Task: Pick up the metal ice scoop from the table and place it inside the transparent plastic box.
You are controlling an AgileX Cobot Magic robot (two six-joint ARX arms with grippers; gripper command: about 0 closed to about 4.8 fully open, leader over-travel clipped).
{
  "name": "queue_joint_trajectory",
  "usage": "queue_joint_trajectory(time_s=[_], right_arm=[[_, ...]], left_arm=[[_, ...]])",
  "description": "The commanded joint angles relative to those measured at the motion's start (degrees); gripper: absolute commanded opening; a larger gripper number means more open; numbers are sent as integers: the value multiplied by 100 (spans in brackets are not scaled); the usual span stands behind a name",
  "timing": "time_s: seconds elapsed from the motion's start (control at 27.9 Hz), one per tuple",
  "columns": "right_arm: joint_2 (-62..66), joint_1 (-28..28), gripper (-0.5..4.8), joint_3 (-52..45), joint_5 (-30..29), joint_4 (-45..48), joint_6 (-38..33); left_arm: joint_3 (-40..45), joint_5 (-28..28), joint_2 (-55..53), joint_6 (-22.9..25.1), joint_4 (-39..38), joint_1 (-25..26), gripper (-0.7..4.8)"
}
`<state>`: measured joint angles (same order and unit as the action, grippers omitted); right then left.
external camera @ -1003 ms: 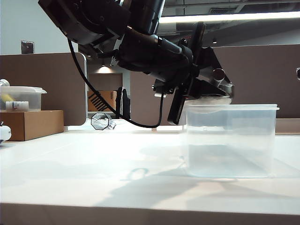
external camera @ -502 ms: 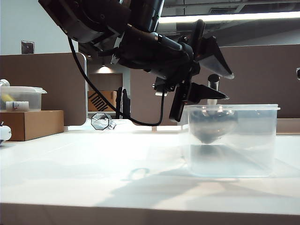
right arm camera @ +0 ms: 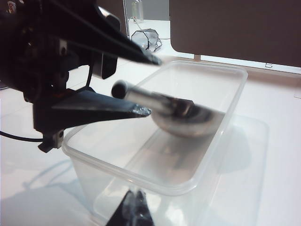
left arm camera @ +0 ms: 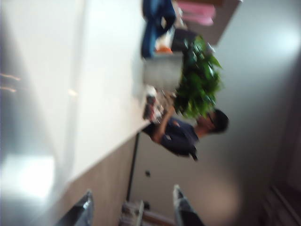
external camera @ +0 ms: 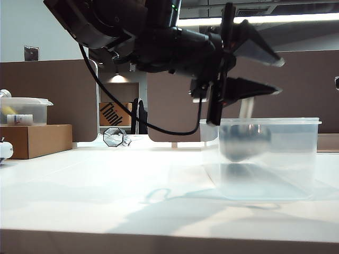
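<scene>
I see my left gripper (external camera: 278, 76) spread wide above the transparent plastic box (external camera: 265, 159), metal ice scoop (right arm camera: 181, 115) inside; right gripper (right arm camera: 133, 207) looks pinched together beside the box.

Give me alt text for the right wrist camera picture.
A metal ice scoop sits blurred inside the transparent plastic box on the white table. The left gripper hangs open at the box's near end, its fingers just above the scoop's handle.
</scene>
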<state>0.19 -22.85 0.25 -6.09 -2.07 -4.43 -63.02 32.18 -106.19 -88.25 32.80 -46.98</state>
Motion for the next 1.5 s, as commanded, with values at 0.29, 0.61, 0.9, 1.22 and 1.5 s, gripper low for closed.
queue_joint_trajectory(time_s=[0.29,0.61,0.9,1.22,1.5], right_arm=[[2,-9,-1,4,-4,61,13],[0,-13,-1,4,-4,61,13],[0,-140,-1,4,-7,61,13],[0,4,-1,4,-15,59,13],[2,796,-1,4,-4,61,13]], left_arm=[[-2,1110,11,-87,345,-4,208],[-2,1270,149,-227,1840,37,-5],[-2,1239,1040,577,1947,160,-5],[0,245,2723,3351,20,155,-5],[0,-1307,4391,6229,-2398,149,-5]])
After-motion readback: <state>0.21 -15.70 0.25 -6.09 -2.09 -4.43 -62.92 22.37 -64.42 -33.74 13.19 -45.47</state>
